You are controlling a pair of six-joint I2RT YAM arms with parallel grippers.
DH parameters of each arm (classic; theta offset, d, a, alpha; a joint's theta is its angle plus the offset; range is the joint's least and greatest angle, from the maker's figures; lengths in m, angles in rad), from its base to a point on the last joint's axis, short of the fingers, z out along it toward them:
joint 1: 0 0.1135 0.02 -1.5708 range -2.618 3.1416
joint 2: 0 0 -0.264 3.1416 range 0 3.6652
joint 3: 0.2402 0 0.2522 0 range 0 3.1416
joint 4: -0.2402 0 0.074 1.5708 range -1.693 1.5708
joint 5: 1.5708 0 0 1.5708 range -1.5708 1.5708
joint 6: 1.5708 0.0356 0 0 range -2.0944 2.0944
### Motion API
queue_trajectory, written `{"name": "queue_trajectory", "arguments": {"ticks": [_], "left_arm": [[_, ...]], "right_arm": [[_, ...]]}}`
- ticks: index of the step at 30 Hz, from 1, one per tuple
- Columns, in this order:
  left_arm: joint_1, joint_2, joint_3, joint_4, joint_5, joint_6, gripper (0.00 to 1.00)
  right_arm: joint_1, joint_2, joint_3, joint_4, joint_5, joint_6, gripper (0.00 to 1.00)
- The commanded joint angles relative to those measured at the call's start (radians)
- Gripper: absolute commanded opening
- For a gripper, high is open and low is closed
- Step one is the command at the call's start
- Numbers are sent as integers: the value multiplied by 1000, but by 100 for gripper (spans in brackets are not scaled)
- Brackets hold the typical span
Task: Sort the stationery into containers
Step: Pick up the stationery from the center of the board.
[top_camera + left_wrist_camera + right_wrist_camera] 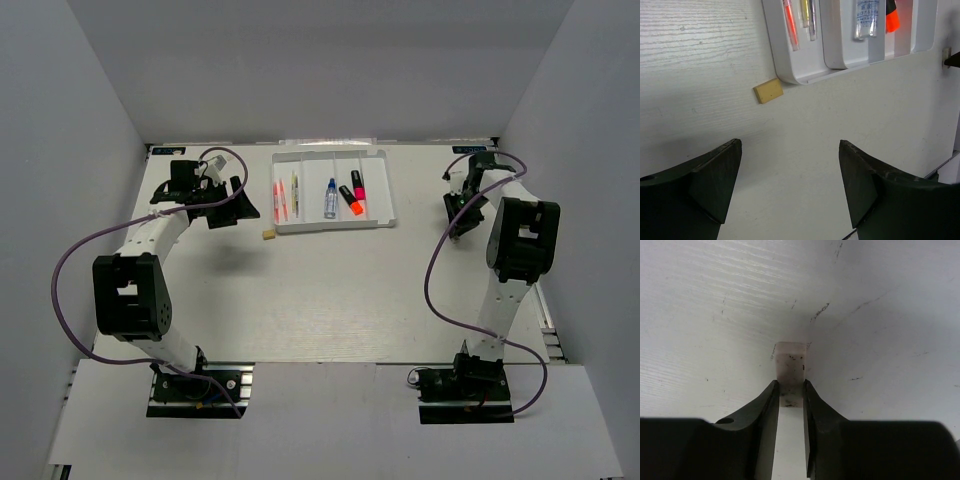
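- A pale tabletop [330,300] with faint wood grain, scuffed with small dark marks at its far right.
- A plain grey left wall [60,150], far wall [320,70] and right wall [590,150] enclose it.
- A white panel [330,420] lies along the near edge.
- The light is soft and even.

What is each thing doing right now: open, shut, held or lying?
Left pincer: open, holding nothing.
Right pincer: shut on the white eraser.
White eraser: pinched in the right pincer.
Beige eraser: loose on the table, beside the tray.
Tray: flat, partly filled.
Pink pen: lying in the tray.
Yellow pen: lying beside it.
Bottle: lying in the tray, blue cap on.
Pink highlighter: lying in the tray.
Orange highlighter: lying beside it.
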Motion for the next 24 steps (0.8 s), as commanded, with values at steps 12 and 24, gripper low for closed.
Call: {"name": "queue_trajectory", "arguments": {"ticks": [12, 24], "left_arm": [[7, -18, -12, 29, 8, -16, 88], [7, -32, -24, 37, 2, -23, 88]], "right_arm": [[45, 36, -8, 31, 28, 20, 38], [72, 49, 169, -61, -97, 40, 0]]}}
